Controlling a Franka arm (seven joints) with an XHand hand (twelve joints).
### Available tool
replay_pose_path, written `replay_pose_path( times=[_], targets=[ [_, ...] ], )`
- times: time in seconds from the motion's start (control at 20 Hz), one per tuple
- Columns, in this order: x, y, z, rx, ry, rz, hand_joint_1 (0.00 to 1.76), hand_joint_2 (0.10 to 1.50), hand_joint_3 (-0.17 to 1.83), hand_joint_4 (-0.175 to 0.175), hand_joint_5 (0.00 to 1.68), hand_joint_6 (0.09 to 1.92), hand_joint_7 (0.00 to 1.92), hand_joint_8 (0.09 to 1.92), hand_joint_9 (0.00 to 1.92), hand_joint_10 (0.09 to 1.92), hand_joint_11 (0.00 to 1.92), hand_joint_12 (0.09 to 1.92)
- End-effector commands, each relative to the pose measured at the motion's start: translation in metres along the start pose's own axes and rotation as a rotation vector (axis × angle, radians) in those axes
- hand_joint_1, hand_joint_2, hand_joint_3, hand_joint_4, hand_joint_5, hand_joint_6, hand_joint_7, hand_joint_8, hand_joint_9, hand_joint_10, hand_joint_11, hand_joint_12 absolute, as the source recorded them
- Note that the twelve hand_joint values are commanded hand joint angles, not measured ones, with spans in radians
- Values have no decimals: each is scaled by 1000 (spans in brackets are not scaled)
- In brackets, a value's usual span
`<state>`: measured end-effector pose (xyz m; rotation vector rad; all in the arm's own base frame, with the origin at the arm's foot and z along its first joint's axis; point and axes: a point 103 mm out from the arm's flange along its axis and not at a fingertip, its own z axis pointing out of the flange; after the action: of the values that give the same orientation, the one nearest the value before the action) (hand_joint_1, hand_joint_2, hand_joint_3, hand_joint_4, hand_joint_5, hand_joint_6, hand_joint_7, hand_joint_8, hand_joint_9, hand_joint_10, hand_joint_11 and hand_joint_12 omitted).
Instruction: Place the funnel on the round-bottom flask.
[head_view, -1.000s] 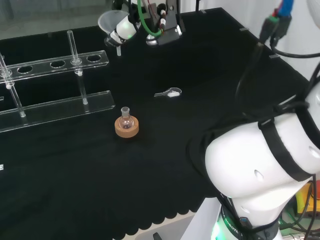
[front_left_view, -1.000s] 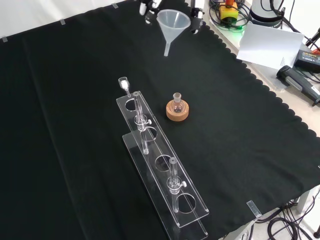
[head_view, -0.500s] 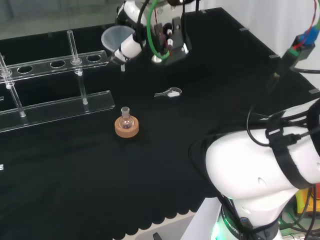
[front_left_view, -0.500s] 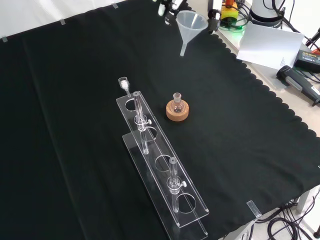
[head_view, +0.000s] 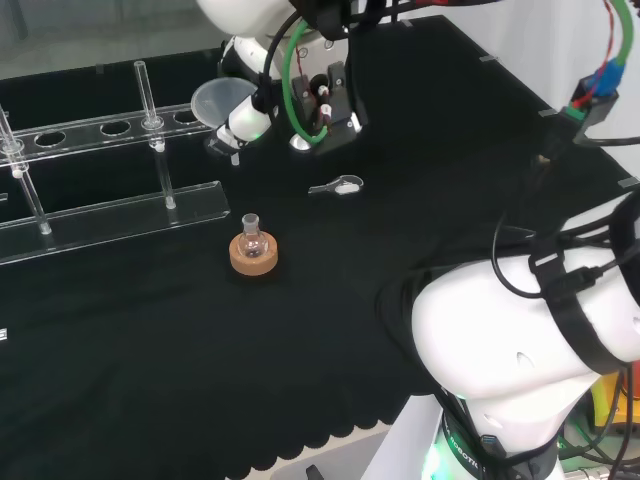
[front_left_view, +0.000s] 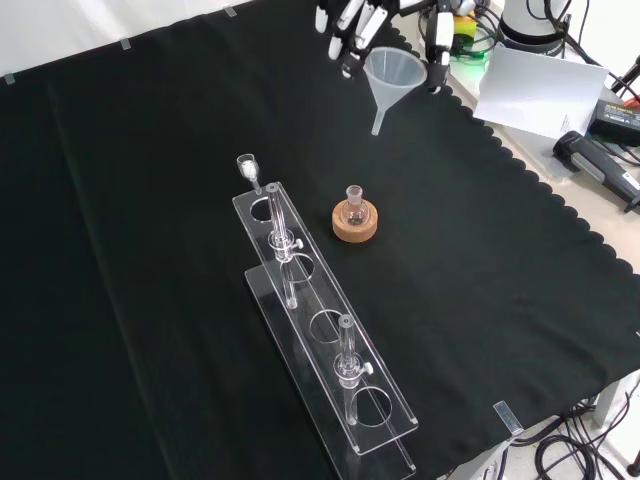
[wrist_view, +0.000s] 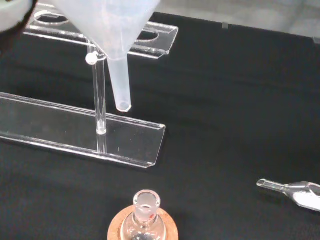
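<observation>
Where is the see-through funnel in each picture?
Head view: the clear plastic funnel is near the top, left of middle, in the robot hand.
Front view: top, right of middle.
Wrist view: close up, spout down.
Shared landmark: the small round glass flask on its cork ring.

The bench cloth (front_left_view: 150, 250) is matt black fabric with a scalloped edge. The funnel (front_left_view: 392, 72) looks like cloudy, smooth plastic. The flask (wrist_view: 145, 220) is clear, glossy glass on a matt cork ring (front_left_view: 355, 228). The rack (front_left_view: 330, 350) is clear, shiny acrylic. The arm (head_view: 520, 340) is glossy white plastic.
</observation>
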<state>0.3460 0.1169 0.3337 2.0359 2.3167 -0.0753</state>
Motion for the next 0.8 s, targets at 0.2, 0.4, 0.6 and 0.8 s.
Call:
replay_pose_path(
  times=[0.2, 0.4, 0.6, 0.8],
  targets=[
    [14, 17, 26, 30, 12, 5, 826, 527, 630, 175, 1043, 259, 1227, 95, 758, 331, 0, 1233],
    [17, 19, 36, 58, 11, 10, 829, 527, 633, 175, 1043, 261, 1229, 94, 759, 331, 0, 1233],
    [18, 19, 43, 72, 8, 15, 832, 527, 636, 175, 1043, 263, 1231, 94, 760, 330, 0, 1234],
    [15, 18, 51, 90, 10, 22, 834, 526, 639, 175, 1043, 265, 1231, 93, 761, 329, 0, 1234]
  ],
)
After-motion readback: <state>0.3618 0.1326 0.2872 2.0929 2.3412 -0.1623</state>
